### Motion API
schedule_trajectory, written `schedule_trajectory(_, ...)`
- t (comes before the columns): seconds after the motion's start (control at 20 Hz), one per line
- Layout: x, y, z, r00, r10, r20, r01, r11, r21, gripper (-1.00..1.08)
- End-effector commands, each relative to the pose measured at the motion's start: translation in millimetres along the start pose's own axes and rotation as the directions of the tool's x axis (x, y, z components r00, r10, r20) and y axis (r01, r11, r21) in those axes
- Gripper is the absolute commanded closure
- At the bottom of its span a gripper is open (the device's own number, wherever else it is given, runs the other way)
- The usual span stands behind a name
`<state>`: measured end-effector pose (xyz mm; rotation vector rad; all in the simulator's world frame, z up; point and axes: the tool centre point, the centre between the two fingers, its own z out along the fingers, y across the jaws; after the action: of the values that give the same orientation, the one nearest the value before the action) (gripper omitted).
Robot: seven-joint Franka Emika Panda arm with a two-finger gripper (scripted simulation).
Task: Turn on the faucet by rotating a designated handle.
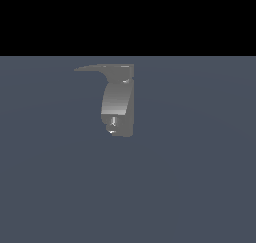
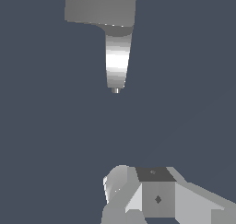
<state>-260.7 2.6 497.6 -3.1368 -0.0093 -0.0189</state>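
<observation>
The grey metallic faucet (image 1: 118,99) stands on the blue-grey floor in the exterior view, its small shiny nozzle (image 1: 113,122) at the lower end. The thin flat handle (image 1: 102,68) sits on top and tapers to a point toward the exterior view's left. In the wrist view the faucet (image 2: 117,57) shows with its handle (image 2: 99,9) as a broad flat bar and the nozzle (image 2: 115,90) at its tip. My gripper (image 2: 138,188) shows only in the wrist view, as white and grey parts at the picture's edge, well apart from the faucet. Its fingertips are not clearly shown.
A plain blue-grey floor (image 1: 200,177) surrounds the faucet. A black band fills the upper part of the exterior view. The arm does not appear in the exterior view.
</observation>
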Motion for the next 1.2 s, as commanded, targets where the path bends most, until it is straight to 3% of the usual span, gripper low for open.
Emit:
schedule_trajectory(0.0,0,0,0,1.0,0.0,0.0,0.0,1.0,0.0,1.08)
schedule_trajectory(0.7,9,-24,15,0.995,0.099,0.001,-0.099,0.995,0.0,1.08)
schedule_trajectory(1.15,30,-61,39,0.966,0.26,0.002,-0.26,0.966,0.0,1.08)
